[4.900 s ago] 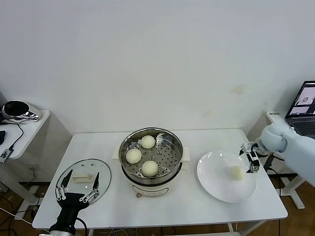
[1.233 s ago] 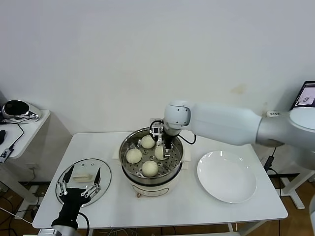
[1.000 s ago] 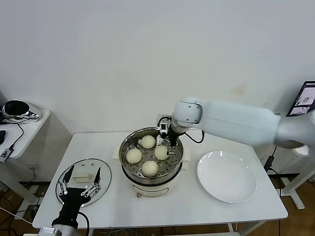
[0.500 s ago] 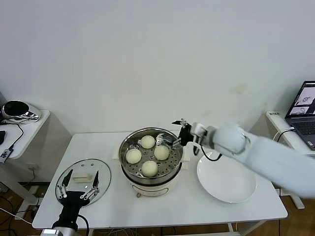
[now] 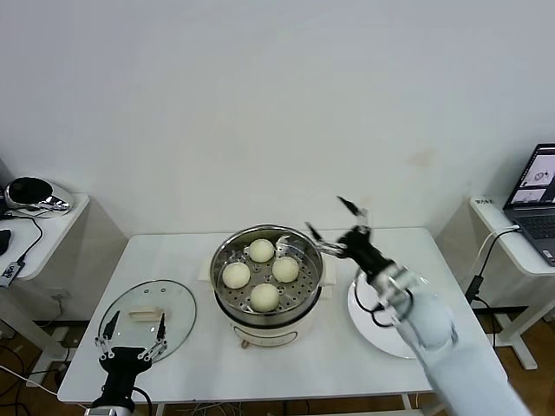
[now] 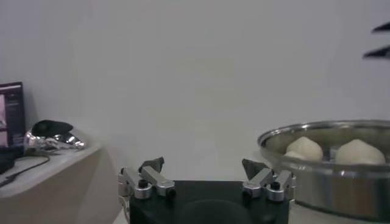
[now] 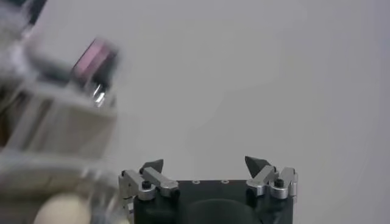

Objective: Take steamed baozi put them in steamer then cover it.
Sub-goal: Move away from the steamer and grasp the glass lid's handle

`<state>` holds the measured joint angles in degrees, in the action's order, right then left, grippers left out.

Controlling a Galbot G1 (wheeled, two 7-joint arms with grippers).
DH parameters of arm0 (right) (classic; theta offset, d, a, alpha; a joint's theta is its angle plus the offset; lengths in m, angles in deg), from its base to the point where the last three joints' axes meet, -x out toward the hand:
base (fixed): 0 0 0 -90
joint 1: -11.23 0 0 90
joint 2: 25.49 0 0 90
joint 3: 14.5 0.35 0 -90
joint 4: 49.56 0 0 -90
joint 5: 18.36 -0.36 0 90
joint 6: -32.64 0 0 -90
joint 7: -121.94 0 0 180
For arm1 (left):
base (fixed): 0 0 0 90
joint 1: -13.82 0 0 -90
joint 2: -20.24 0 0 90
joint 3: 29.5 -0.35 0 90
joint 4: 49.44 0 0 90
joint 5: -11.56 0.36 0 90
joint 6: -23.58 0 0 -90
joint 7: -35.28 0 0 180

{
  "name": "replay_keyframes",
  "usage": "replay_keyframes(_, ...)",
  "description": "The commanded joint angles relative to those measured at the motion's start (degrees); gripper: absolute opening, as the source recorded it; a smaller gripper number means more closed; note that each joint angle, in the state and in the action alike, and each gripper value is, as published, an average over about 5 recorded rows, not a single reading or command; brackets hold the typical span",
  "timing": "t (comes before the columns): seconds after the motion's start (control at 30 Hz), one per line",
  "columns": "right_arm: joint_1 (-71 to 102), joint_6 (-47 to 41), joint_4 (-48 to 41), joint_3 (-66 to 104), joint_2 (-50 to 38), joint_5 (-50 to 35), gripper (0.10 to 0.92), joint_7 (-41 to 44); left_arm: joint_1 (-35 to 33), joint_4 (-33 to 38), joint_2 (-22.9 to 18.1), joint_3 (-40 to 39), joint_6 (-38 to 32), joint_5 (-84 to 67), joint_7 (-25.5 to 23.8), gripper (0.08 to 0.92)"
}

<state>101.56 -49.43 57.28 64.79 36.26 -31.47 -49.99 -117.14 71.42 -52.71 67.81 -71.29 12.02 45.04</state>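
Four cream-white baozi point(image 5: 264, 271) lie on the perforated tray inside the steel steamer point(image 5: 269, 305) at the table's middle. Two of them show in the left wrist view point(image 6: 334, 151) inside the steamer's rim point(image 6: 317, 173). The glass cover point(image 5: 149, 315) with its cream handle lies flat on the table at the left. My left gripper point(image 5: 132, 341) is open and empty at the cover's near edge. My right gripper point(image 5: 333, 225) is open and empty, raised just right of the steamer's rim, fingers pointing up and back.
A white plate point(image 5: 368, 314) lies right of the steamer, partly behind my right arm. A side table with a black and silver object point(image 5: 30, 194) stands at the far left. A laptop point(image 5: 536, 182) sits on a stand at the far right.
My right gripper carried the last baozi from the plate into the steamer, let it go, then drew back to the right and up. My left gripper moved slightly toward me.
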Motion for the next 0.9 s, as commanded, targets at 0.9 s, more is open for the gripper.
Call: replay_keyframes(0.9, 31.01, 8.69, 3.82, 43.02, 22.3, 4.77, 0.823, -9.37, 26.39, -44.95, 14.14, 2.65, -10.84, 70.54, 3.99, 0.823)
